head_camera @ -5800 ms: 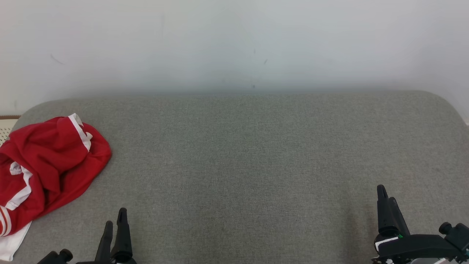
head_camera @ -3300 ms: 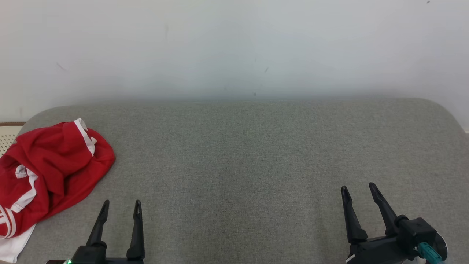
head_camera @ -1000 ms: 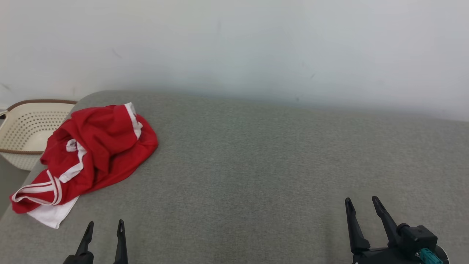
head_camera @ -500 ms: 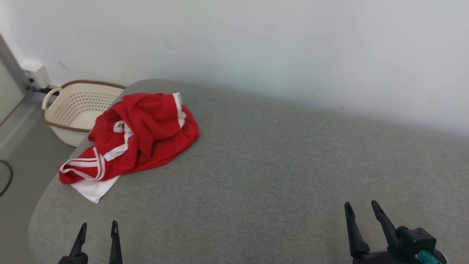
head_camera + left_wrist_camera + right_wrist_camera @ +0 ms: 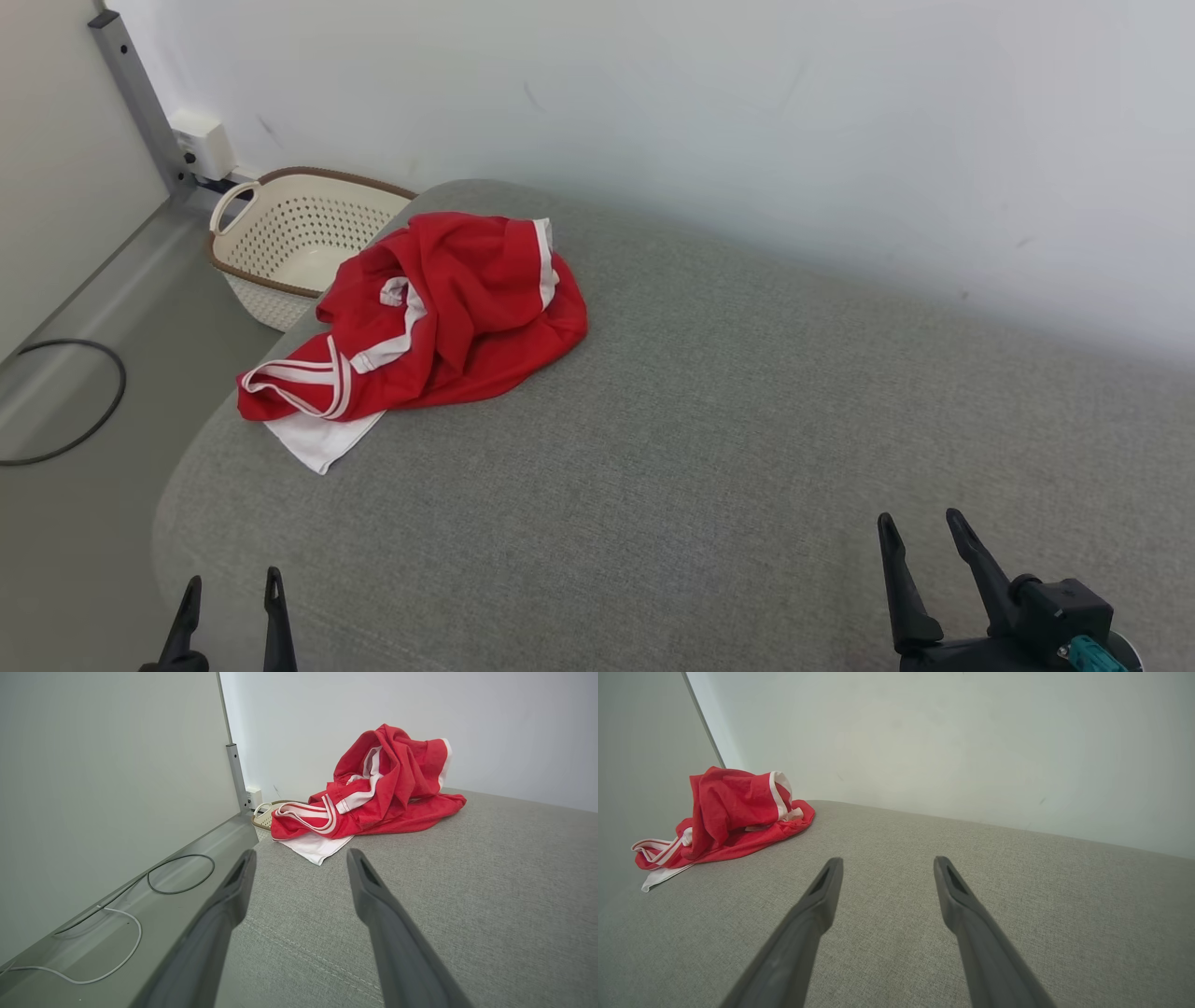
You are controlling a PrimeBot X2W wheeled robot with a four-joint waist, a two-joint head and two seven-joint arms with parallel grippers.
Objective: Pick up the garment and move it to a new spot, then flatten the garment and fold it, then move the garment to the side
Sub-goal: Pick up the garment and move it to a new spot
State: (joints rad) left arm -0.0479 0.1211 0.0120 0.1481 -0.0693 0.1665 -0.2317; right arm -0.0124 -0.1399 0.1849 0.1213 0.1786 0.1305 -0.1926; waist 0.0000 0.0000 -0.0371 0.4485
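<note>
Garment (image 5: 448, 308) not held: nearest, the left hand (image 5: 233, 577) and right hand (image 5: 918, 516) hover empty, fingers apart, above the grey cushion (image 5: 709, 420); farther, it lies crumpled, red with white trim, at the cushion's far left end, cream basket (image 5: 308, 219) just behind

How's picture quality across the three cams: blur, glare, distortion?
Head view: flat, even light, no glare, garment sharp, soft shadow along the base of the wall. Left wrist view: wide-angle stretch, left gripper soft up close, garment crisp. Right wrist view: same, right gripper soft, weave of the cushion readable.
</note>
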